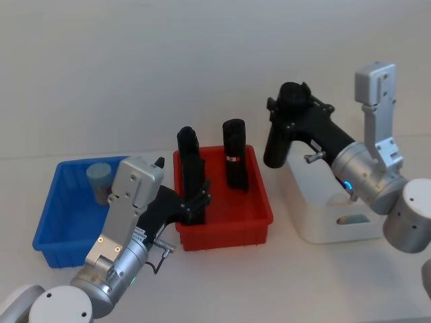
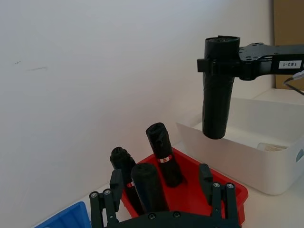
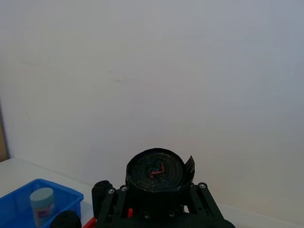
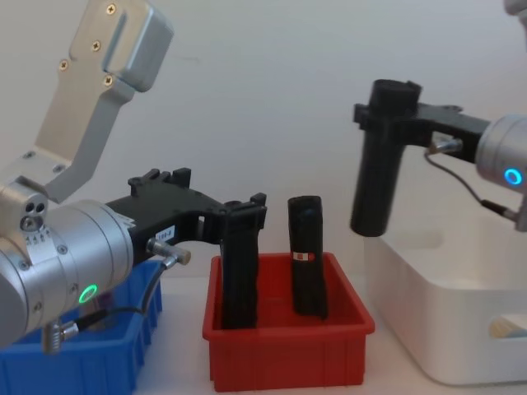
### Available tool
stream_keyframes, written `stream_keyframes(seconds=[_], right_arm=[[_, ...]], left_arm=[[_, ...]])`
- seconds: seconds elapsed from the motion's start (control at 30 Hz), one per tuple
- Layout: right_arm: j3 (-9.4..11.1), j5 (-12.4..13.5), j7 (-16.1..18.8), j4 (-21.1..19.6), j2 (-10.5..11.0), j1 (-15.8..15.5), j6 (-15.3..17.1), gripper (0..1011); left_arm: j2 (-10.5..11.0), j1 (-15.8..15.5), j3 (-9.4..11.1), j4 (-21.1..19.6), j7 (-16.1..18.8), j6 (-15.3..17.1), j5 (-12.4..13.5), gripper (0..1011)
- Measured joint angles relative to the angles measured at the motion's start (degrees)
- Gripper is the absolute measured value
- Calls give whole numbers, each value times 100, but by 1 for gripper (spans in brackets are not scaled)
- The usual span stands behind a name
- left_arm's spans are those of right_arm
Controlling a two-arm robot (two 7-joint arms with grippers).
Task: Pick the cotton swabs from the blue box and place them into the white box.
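Hidden behind the left gripper [image 1: 195,202]: much of the blue box [image 1: 60,222]; jar label too small to read.

Teal-lidded cotton swabs jar [image 1: 100,180] upright in blue box [image 1: 50,219], white box [image 1: 316,222] right

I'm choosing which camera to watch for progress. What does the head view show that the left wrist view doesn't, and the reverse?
Head view adds: the inside of the blue box, with one cotton swabs jar standing in it.

Left wrist view adds: the inside of the white box, with something pale lying in it.

Shared: the right gripper holding a black roll upright near the white box. The left gripper is open at the red bin, where more black rolls stand.
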Motion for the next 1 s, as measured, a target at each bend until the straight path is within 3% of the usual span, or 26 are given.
stream_keyframes(seconds=[0.2, 0.43, 1.0], right_arm=[[127, -5, -458, -581, 191, -314, 372, 486], [248, 10, -771, -990, 373, -605, 731, 485], [365, 154, -901, -1228, 581, -994, 1181, 485]], left_arm=[[0, 0, 0, 0, 0, 0, 0, 1004], [0, 0, 0, 0, 0, 0, 0, 1004], [0, 0, 0, 0, 0, 0, 0, 1004]])
